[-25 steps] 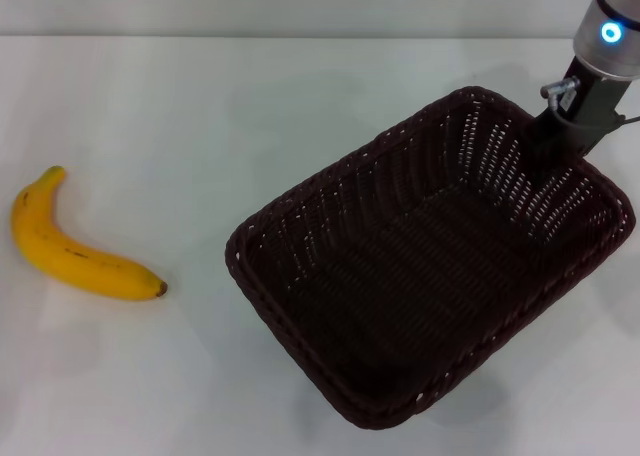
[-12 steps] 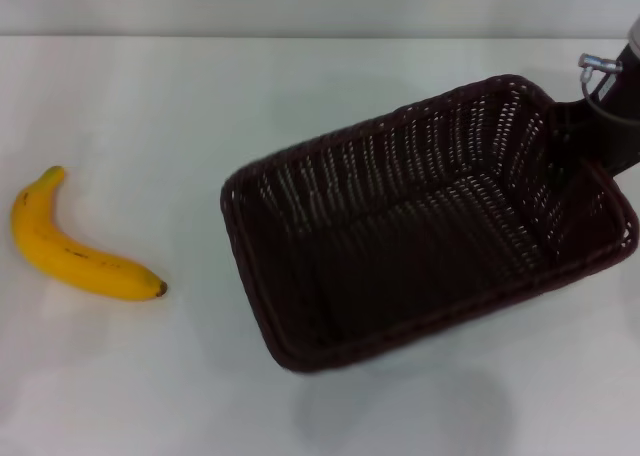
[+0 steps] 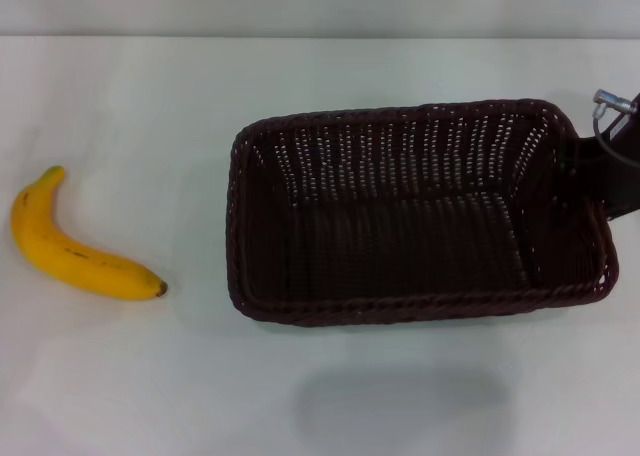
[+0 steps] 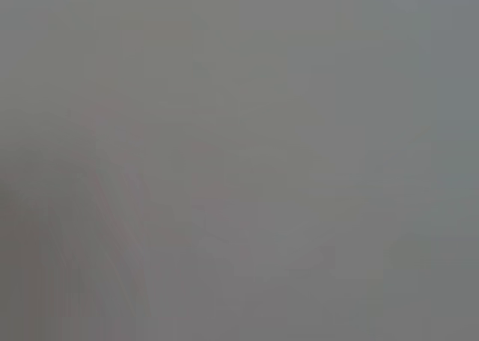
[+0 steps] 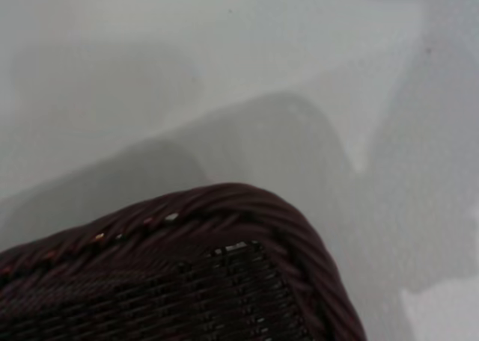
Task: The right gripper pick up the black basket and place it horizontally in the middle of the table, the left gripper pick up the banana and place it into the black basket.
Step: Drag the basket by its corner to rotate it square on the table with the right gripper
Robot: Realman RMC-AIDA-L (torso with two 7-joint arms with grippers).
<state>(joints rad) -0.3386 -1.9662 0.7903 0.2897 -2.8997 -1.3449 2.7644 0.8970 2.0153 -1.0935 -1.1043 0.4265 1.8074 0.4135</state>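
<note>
Head view, near to far: the curved yellow banana point(image 3: 78, 249) lies at nine o'clock on the plain white tabletop point(image 3: 200, 96), well apart from the large dark woven basket point(image 3: 415, 211), now level at centre-right. At three o'clock the right pincer point(image 3: 590, 176) grips its rim. Judged step: placing the basket; next, release.

Right gripper point(image 3: 612, 166): cut off at right edge, fingers unseen. Left wrist view: featureless grey blur. Basket point(image 5: 187, 281): corner only.
</note>
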